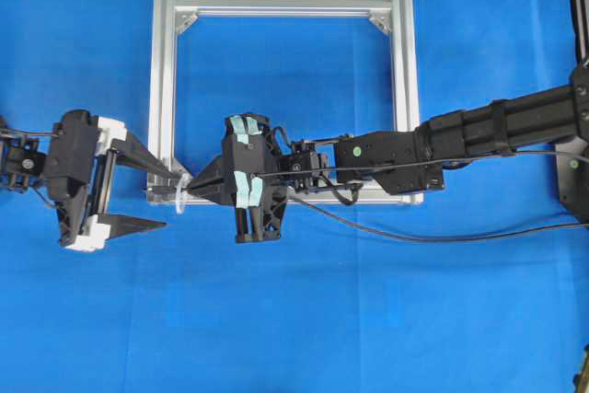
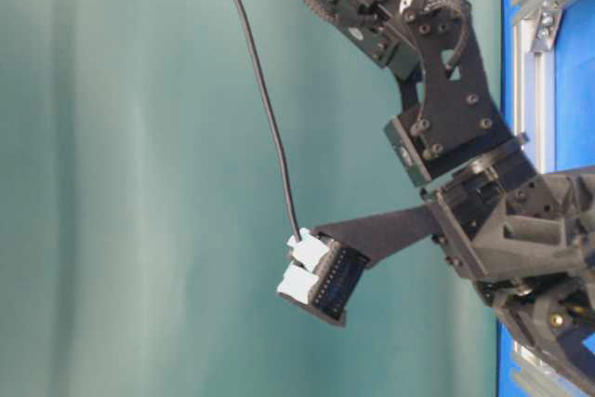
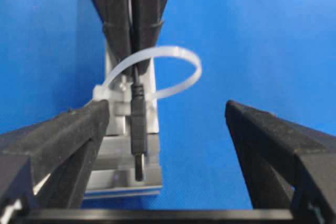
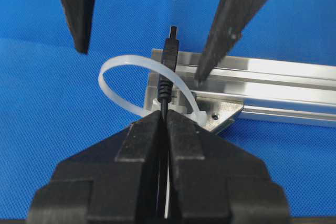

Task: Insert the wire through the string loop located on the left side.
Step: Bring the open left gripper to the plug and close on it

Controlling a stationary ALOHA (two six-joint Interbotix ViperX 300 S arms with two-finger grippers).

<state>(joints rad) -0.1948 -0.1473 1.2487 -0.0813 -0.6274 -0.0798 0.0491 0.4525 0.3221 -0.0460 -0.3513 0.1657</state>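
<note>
Holding the wire (image 4: 167, 85) tight between its two black fingers, the right gripper (image 1: 195, 187) sits at the front left corner of the silver frame (image 1: 401, 89). Its fingers are pressed together with the thin black wire pinched just behind the plug. The plug sticks out past the fingertips and pokes through the string loop (image 4: 137, 85), as the right wrist view shows. The plug's small metal tip is on the far side of the loop there.

The string loop is whitish and see-through. It is fixed to the frame's corner and curls out to the side, over the blue worktop (image 1: 304, 319).

From the left wrist view, the plug (image 3: 138, 129) points toward the camera, with the loop (image 3: 178, 72) arching behind and above it. The left gripper (image 1: 150, 193) is spread wide, one finger (image 3: 58, 145) on each side of the plug and not touching it. One of its fingers sits close to the frame corner; the other is out over the bare blue worktop.

In the overhead view the rest of the wire runs back along the right arm (image 1: 479, 131) and then curves away across the worktop to the right edge. The two grippers face each other, tip to tip, at the corner.
</note>
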